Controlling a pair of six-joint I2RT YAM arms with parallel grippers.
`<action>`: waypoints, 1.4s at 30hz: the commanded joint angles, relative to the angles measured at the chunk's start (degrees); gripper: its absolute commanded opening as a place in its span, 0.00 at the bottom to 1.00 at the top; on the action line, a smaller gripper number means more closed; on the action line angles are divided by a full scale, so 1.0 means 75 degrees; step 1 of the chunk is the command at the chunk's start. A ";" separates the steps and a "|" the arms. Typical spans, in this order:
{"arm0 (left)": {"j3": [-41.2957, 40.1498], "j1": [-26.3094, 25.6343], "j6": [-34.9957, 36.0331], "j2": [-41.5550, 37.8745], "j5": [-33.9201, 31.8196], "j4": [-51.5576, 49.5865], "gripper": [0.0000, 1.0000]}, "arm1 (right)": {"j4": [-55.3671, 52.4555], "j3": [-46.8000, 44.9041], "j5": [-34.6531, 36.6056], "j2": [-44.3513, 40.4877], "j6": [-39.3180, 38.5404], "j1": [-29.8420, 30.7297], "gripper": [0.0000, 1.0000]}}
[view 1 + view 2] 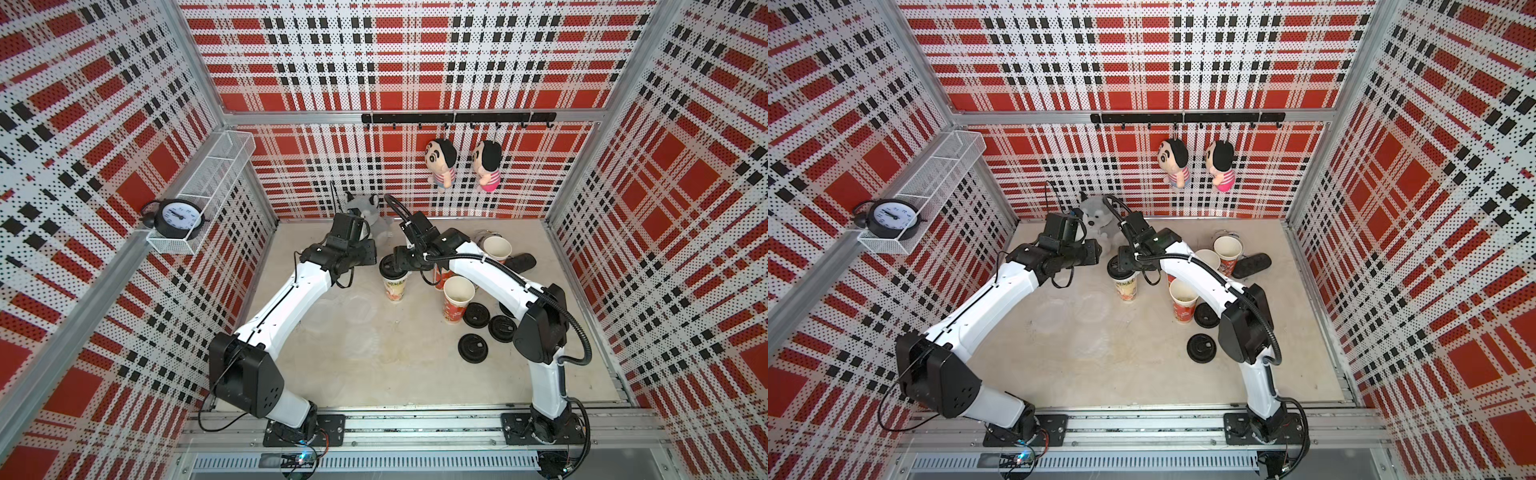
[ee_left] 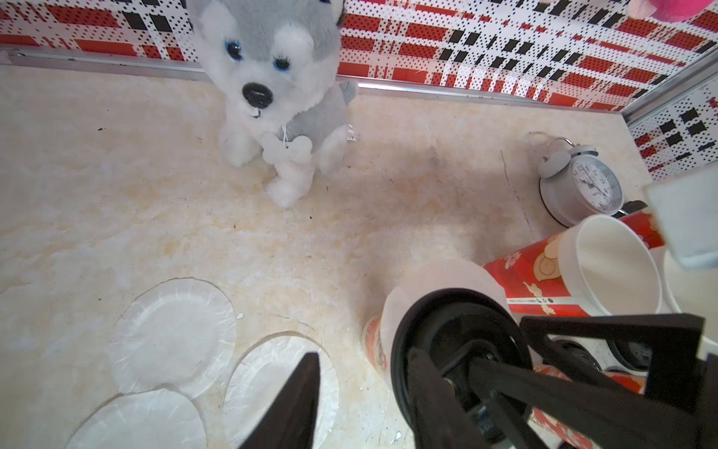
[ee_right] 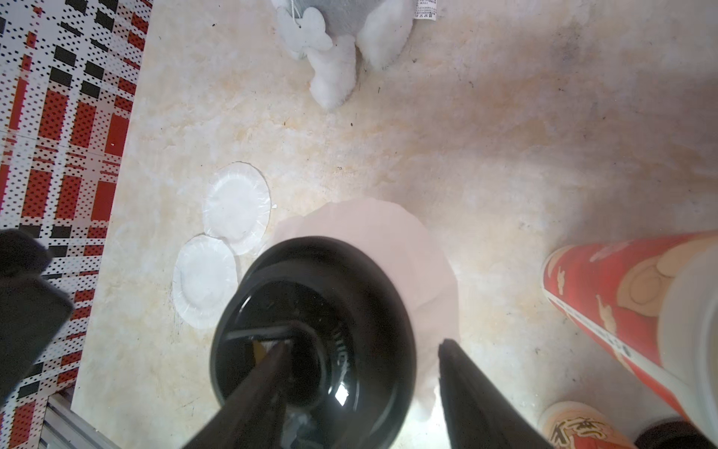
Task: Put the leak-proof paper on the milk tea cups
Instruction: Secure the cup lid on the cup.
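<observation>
Right wrist view: right gripper (image 3: pixel 365 344) sits over the black lid (image 3: pixel 311 272) on top of the pale cup. The jaws are parted. One finger (image 3: pixel 268 373) has its tip down in the lid's sunken middle, and the other stands clear outside the rim with a gap showing. Nothing is clamped. The leak-proof paper (image 3: pixel 388 237) lies under the lid across the cup's mouth, its edge sticking out past the rim.

Both top views: pale cup (image 1: pixel 394 289) stands upright at frame centre. The left gripper (image 1: pixel 370 254) is just left of it, level with the lid. In the left wrist view its jaws stand apart with bare table (image 1: pixel 374 365) between them, holding nothing. Whether it touches the lid I cannot tell.

Around:
- Three loose sheets (image 2: pixel 175 334) lie flat and overlapping on the table.
- The red cups (image 1: pixel 458 297) stand right of centre, mouths uncovered, and the right forearm crosses above them.
- Spare lids (image 1: pixel 473 345) lie at lower right.
- The husky plush (image 2: pixel 272 77) sits by the back wall.
- A white alarm clock (image 2: pixel 586 186) stands behind the cups.
</observation>
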 commanded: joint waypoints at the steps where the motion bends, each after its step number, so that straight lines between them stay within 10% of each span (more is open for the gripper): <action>1: -0.0198 0.0068 0.0081 -0.0274 0.0093 0.0006 0.42 | -0.0294 0.0221 0.0175 0.0015 -0.0087 -0.0033 0.65; 42: 0.0144 -0.0927 0.0424 0.1237 -0.0031 -0.0249 0.41 | 0.0104 -0.0511 0.0137 -0.0409 0.0052 -0.0212 0.61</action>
